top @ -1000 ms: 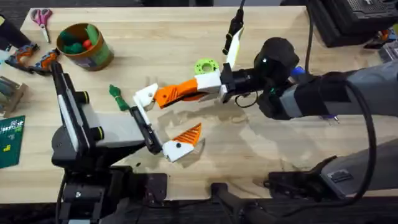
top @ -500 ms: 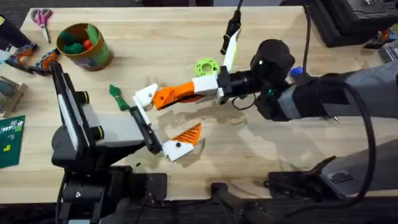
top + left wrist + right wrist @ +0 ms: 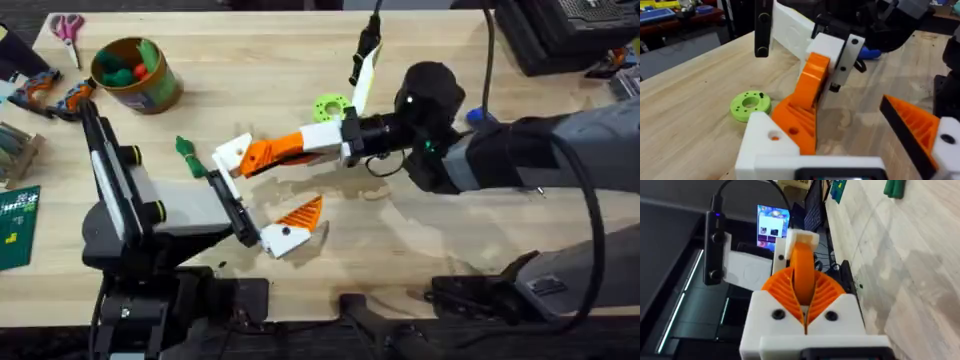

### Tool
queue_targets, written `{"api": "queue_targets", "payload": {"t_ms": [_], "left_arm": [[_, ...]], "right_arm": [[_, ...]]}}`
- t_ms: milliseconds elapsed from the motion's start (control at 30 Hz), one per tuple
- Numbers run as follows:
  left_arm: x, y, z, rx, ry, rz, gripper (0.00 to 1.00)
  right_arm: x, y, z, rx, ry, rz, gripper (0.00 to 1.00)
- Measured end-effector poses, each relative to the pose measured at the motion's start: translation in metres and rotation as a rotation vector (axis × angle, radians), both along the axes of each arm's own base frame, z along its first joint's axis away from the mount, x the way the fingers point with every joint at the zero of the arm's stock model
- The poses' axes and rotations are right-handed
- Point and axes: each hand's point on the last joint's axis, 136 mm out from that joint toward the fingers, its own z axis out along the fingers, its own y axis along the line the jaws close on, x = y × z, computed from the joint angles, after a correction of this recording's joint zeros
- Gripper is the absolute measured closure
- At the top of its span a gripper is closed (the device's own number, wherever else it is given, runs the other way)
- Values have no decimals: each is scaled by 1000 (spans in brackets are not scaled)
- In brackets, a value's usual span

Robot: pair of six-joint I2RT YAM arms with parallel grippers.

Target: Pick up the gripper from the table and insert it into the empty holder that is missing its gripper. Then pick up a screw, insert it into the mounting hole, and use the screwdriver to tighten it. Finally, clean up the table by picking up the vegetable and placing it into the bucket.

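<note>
Though probably light, stiff and slick, needs a firm pinch on flat sides: small orange plastic wedge fingertip [image 3: 802, 262] clamped between right gripper [image 3: 804, 305] fingers, touching plain white plastic holder block [image 3: 233, 153]; left gripper [image 3: 268, 190] fingers spread wide.

Light wooden table [image 3: 250, 60], bucket [image 3: 135, 75], vegetable [image 3: 189, 156], green ring [image 3: 331, 106], scissors [image 3: 67, 30]

place: robotics lab | evidence: wooden workbench [image 3: 250, 50], scissors [image 3: 67, 27], printed card [image 3: 18, 228] (green), monitor [image 3: 771, 226]
</note>
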Motion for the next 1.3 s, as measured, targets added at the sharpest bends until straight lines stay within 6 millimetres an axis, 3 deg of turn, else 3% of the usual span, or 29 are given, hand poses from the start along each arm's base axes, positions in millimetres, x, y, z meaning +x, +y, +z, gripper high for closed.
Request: {"api": "queue_targets", "payload": {"t_ms": [367,1300], "left_arm": [[1,1,0,-4,8,7,15],[-1,0,-1,-6,13,-8,14]], "right_arm": [[6,18,1,-64,17,34,993],[15,18,1,-67,-4,-4,993]]}}
